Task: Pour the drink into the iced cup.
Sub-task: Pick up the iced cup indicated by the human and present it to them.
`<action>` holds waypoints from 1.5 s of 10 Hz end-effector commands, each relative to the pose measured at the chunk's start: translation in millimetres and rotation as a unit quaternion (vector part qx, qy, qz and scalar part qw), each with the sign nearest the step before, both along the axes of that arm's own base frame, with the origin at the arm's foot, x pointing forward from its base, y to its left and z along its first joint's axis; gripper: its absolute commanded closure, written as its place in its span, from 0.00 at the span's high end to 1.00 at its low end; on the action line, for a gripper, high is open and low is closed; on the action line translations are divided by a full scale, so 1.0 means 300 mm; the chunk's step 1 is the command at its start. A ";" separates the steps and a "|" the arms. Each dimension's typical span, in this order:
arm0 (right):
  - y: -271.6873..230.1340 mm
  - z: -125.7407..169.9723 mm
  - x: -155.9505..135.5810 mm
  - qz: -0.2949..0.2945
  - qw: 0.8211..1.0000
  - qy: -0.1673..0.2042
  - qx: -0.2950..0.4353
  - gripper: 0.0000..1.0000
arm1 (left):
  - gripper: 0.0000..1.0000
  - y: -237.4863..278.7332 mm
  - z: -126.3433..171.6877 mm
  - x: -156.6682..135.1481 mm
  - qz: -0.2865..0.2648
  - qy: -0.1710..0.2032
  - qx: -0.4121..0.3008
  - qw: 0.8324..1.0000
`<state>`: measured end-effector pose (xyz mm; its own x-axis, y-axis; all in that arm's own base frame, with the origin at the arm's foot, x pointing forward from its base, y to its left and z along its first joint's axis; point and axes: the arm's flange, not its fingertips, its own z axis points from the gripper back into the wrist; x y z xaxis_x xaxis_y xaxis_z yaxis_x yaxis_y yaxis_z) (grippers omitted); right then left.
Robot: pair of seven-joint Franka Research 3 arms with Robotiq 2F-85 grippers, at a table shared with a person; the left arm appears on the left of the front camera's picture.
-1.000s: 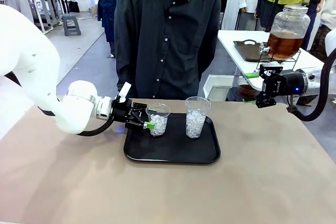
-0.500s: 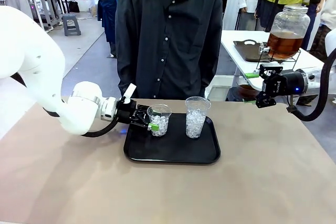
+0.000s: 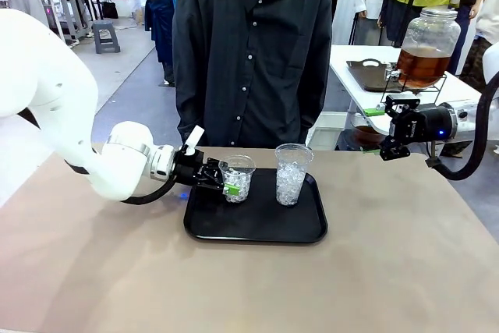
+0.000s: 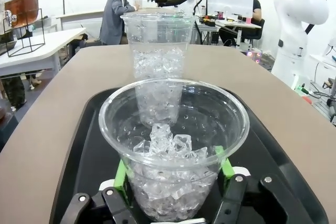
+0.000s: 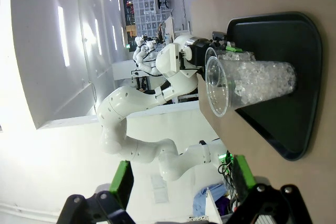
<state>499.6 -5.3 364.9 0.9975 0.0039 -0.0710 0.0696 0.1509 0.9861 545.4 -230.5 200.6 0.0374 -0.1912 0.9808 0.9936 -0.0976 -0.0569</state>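
Observation:
Two clear plastic cups of ice stand on a black tray (image 3: 257, 228): a short iced cup (image 3: 236, 177) on the left and a taller one (image 3: 291, 173) on the right. My left gripper (image 3: 228, 185) is closing around the short cup (image 4: 173, 145), its green pads (image 4: 122, 177) on either side of the walls; the tall cup (image 4: 157, 61) stands just behind it. The drink (image 3: 421, 68) is amber liquid in a glass jar on a white side table at the back right. My right gripper (image 3: 376, 132) hangs open near that table, nothing between its fingers (image 5: 122, 182).
A person in a dark shirt (image 3: 249, 52) stands at the far edge, right behind the tray, with no hands in view. The white side table (image 3: 366, 91) also carries a dark pan. Bare brown tabletop (image 3: 390, 255) spreads around the tray.
My left gripper moved a little right around the short cup, and its jaws began closing on it. The right arm has not moved.

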 end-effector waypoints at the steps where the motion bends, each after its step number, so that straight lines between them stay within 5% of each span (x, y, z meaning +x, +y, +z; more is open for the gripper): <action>1: 0.000 0.003 0.000 -0.001 1.000 -0.001 -0.001 1.00 | 0.75 -0.006 0.002 0.001 -0.002 -0.005 0.005 1.000; 5: 0.000 0.003 0.000 -0.001 1.000 -0.001 -0.001 1.00 | 0.75 0.010 0.052 -0.011 0.020 -0.012 -0.054 0.998; 10: 0.000 0.003 0.000 -0.001 1.000 -0.001 -0.001 1.00 | 0.75 0.045 0.298 0.075 0.098 -0.004 -0.033 0.995; 15: 0.000 0.003 0.000 -0.001 1.000 -0.001 -0.001 1.00 | 0.75 0.055 0.458 0.115 0.101 -0.021 -0.017 0.995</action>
<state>499.6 -5.3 364.9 0.9975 0.0039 -0.0711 0.0697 0.1509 0.9861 582.4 -210.7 334.3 0.0229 -0.1462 0.9890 0.9929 0.1191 -0.0054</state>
